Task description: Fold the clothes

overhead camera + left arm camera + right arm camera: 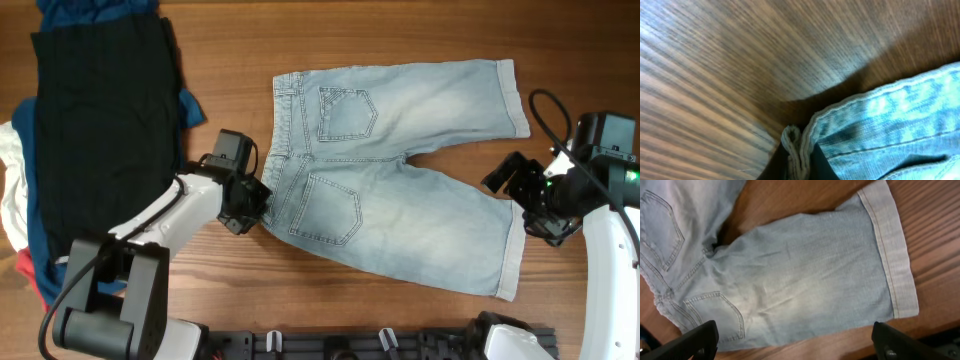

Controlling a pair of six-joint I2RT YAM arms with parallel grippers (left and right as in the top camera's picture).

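- The left gripper (799, 164) is closed on a fold of denim. In its wrist view the rolled edge of the waistband (812, 131) stands pinched between the two dark fingers (823, 169).
- From overhead, this left gripper (252, 203) sits at the near corner of the waistband, at the left end of the garment.
- The right gripper (795, 332) is wide open, with one black finger at each lower corner of its wrist view and nothing between them. It hangs over the near leg of the shorts.
- From overhead, the right gripper (528, 200) is just beside the cuffed hem (514, 252) of that near leg, at the right end of the garment.
- The denim shorts (400, 185) lie spread flat on the wooden table (400, 40), back side up. Both stitched pockets show, the waistband is to the left, and the two legs splay out to the right.
- Well to the left lies a large black garment (100, 130), apart from the shorts. Blue cloth (190, 108), white cloth (12, 195) and red cloth (28, 268) show at its edges.
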